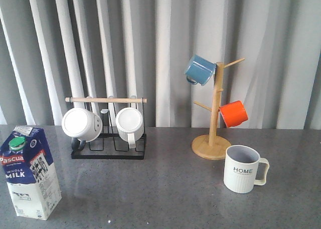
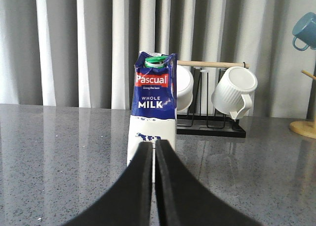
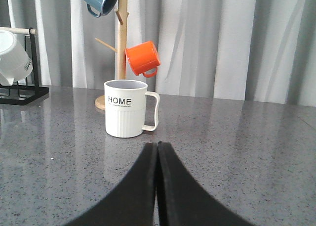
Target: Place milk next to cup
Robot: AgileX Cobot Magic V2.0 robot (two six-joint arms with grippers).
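Both closed jaws only in wrist views.

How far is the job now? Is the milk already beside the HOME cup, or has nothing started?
Nothing looks done yet. The milk stands upright at the table's front left, far from the cup at the right, near the wooden mug tree. In hand: nothing; the left gripper is shut and empty, facing the carton, and the right gripper is shut before the cup. Left: grasp, carry, set down beside the cup.
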